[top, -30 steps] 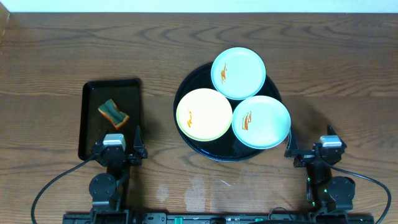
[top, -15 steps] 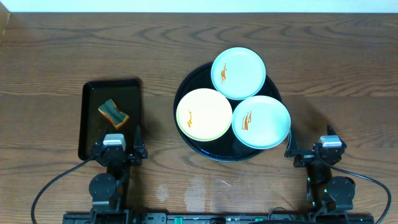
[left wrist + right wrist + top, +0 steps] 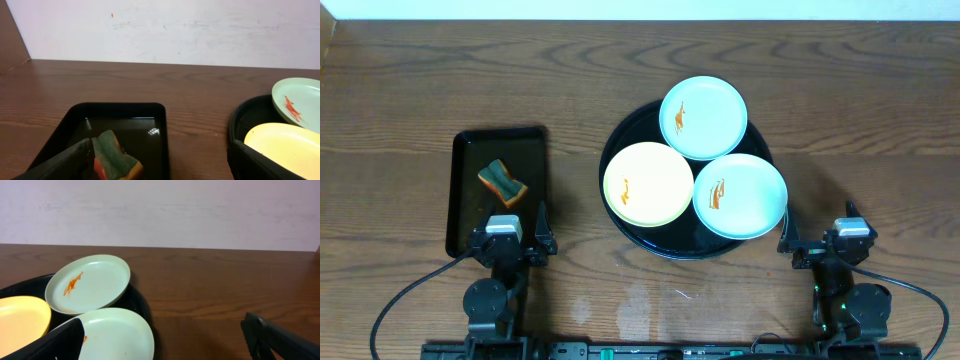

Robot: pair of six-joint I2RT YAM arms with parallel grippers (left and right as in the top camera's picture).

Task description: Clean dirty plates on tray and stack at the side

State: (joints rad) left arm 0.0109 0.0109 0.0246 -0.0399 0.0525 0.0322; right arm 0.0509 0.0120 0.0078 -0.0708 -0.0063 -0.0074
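The round black tray [image 3: 617, 226] holds three plates, each with an orange smear: a mint one [image 3: 703, 117] at the back, a yellow one [image 3: 648, 184] at the left and a mint one [image 3: 740, 195] at the right. My left gripper [image 3: 508, 228] hovers open at the table's front, over the near end of a rectangular tray. Open too, my right gripper [image 3: 820, 232] sits at the front right, beside the round tray's rim. In the right wrist view the nearer mint plate [image 3: 120, 335] lies by my left finger [image 3: 55, 345]. Nothing is held.
A green and orange sponge [image 3: 502, 182] lies in the small rectangular black tray [image 3: 465, 225] at the left, which looks wet. In the left wrist view the sponge [image 3: 112, 160] is close ahead. Bare wooden table lies around both trays.
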